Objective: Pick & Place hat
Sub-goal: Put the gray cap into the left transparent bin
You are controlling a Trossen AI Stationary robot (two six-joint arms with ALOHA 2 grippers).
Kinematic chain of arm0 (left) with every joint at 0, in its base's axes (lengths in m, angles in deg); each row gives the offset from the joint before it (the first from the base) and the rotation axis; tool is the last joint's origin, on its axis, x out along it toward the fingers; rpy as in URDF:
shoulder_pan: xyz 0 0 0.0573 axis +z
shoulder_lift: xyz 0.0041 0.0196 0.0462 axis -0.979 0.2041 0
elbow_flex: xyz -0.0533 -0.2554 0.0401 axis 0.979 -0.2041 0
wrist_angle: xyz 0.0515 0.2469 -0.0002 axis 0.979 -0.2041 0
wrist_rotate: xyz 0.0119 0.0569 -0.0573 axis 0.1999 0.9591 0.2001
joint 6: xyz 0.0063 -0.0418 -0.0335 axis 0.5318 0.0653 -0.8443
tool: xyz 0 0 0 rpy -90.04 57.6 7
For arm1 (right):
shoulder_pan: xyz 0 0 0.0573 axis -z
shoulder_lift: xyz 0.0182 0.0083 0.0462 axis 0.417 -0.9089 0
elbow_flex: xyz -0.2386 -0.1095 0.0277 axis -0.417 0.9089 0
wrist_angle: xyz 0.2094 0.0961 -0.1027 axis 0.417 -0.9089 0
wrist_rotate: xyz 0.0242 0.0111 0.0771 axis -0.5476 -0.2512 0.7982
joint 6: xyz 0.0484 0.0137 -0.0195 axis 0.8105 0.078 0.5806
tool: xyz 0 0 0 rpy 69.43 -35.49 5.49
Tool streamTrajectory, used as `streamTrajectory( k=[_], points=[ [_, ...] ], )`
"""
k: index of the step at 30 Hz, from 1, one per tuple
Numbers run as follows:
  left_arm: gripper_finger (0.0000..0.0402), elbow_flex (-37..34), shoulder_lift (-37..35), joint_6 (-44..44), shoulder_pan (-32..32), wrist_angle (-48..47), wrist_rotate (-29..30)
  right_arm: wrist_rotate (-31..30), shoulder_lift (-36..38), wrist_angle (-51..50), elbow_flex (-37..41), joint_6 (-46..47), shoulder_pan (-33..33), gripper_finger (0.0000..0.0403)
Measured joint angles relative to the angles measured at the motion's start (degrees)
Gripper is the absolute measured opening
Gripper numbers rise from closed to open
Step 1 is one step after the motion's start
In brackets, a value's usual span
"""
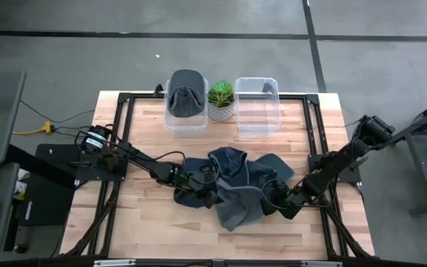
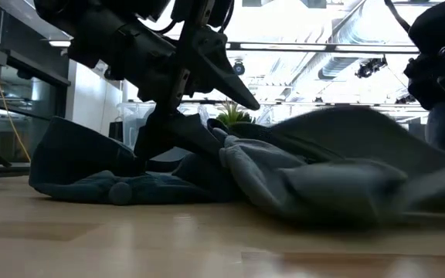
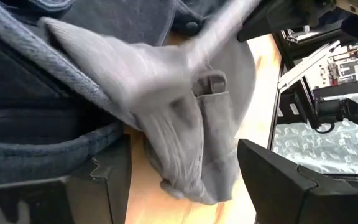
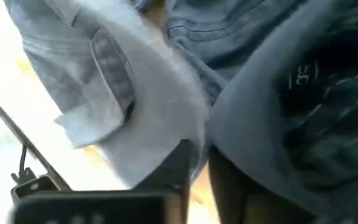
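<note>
The grasp is in hand: both grippers are down in the heap of grey hats (image 1: 236,185) at the middle of the wooden table (image 1: 147,222). The right gripper (image 1: 279,199) is at the heap's right edge with a light grey hat (image 4: 114,106) bunched just ahead of its fingers (image 4: 176,168); whether they have clenched on the fabric I cannot tell. The left gripper (image 1: 195,180) sits at the heap's left side, fingers (image 3: 284,180) part open with a fold of grey cloth lying between them, not pinched.

Next, I judge, the right gripper needs a firm hold on one hat alone, then a lift clear of the pile and a carry to a clear bin (image 1: 256,107) beyond the fingers.

A second bin (image 1: 186,104) already holds a dark hat (image 1: 185,93); a potted plant (image 1: 221,100) stands between the bins. The tangled neighbouring hats may drag along.
</note>
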Motion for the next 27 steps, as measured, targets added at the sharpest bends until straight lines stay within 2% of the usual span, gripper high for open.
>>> streamTrajectory(
  k=[2,8,17,23,27],
  points=[
    [0.0236,0.0,0.0,0.0,0.0,0.0,-0.8,-0.2,0.0,1.1,0.0,-1.6,0.0,0.0012],
    [0.0236,0.0,0.0,0.0,0.0,0.0,-1.7,0.3,0.1,3.7,0.0,-4.4,-0.1,0.0006],
    [0.0236,1.7,-0.1,0.8,0.6,1.5,-8.6,3.6,4.6,4.6,-1.3,-10.0,-2.2,0.0003],
    [0.0236,4.0,-0.2,2.7,3.4,1.1,-13.2,4.3,10.0,-4.6,-2.2,-14.1,-2.4,0.0001],
    [0.0236,4.4,-0.2,2.8,5.2,1.2,-14.2,6.7,12.1,-9.6,-2.1,-14.5,-2.2,0.0001]
  ],
)
